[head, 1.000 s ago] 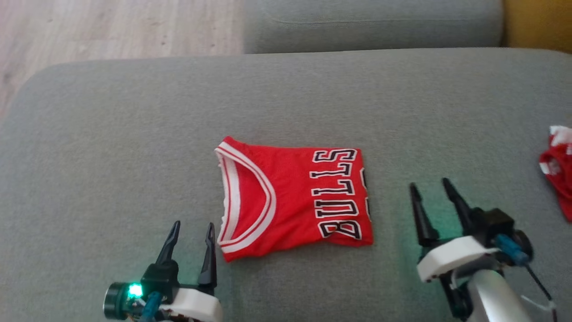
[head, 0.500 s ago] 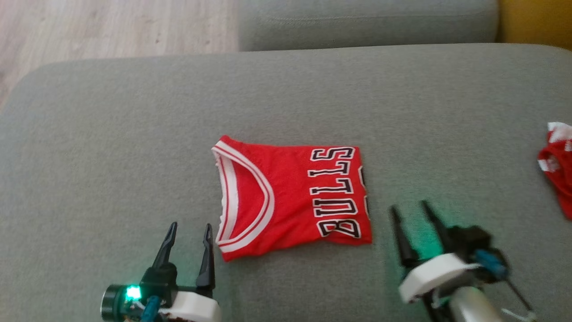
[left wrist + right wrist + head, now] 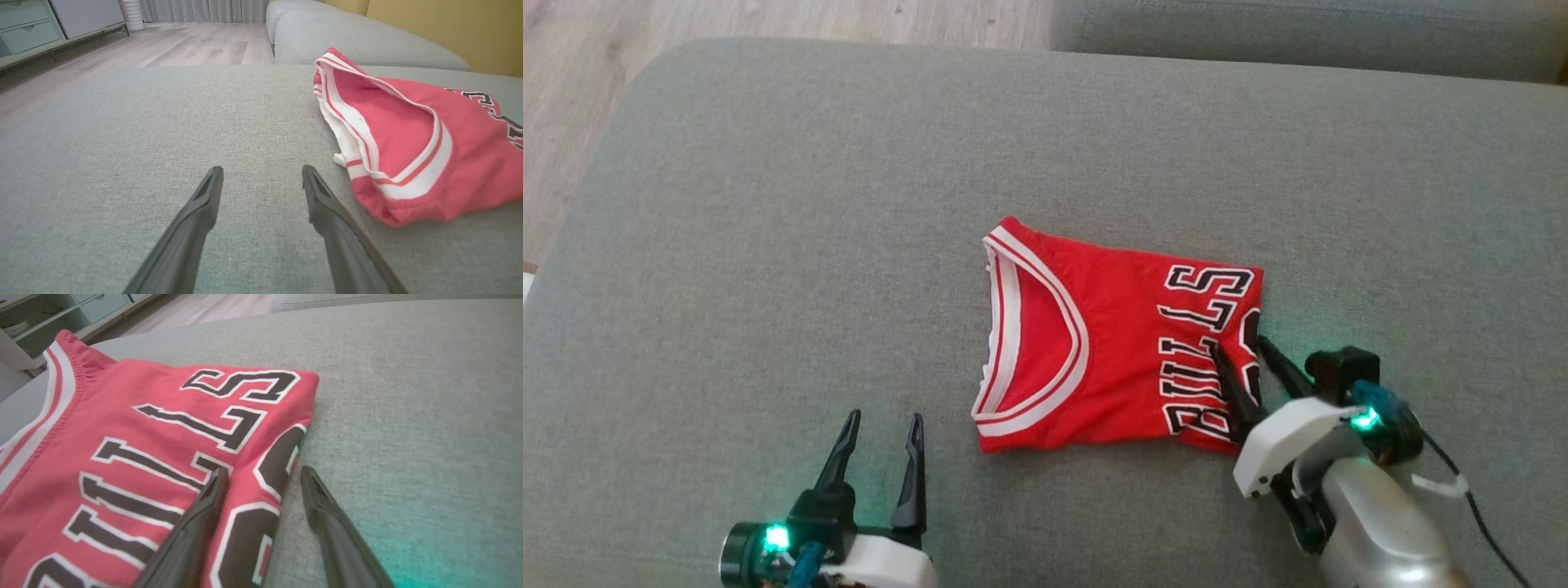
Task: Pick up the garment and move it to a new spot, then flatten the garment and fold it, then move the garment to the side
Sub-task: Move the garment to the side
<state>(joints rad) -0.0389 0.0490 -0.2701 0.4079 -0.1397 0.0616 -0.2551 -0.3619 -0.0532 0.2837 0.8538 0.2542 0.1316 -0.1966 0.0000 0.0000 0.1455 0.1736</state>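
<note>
The garment (image 3: 1111, 351) in view is a red jersey with white-and-red neck trim and black BULLS lettering, folded flat on the grey sofa seat (image 3: 768, 245). My right gripper (image 3: 1239, 345) stands open at its right folded edge. In the right wrist view one finger (image 3: 204, 506) lies over the lettering of the garment (image 3: 143, 428), and the other (image 3: 327, 514) is over bare cushion beside the edge. My left gripper (image 3: 885, 418) is open and holds nothing, low on the cushion to the left of the neckline. In the left wrist view, the left gripper (image 3: 261, 169) has the garment (image 3: 408, 143) to its right.
The seat's rounded left edge drops to a wooden floor (image 3: 572, 98). Another grey cushion (image 3: 1298, 33) lies behind the seat. A pale cabinet with drawers (image 3: 32, 32) stands across the floor, and a yellow sofa backrest rises behind the seat.
The head camera has shifted, so the whole picture sits further right. My right gripper has moved left from bare cushion to the jersey's right edge, staying open. The left gripper has moved slightly.
</note>
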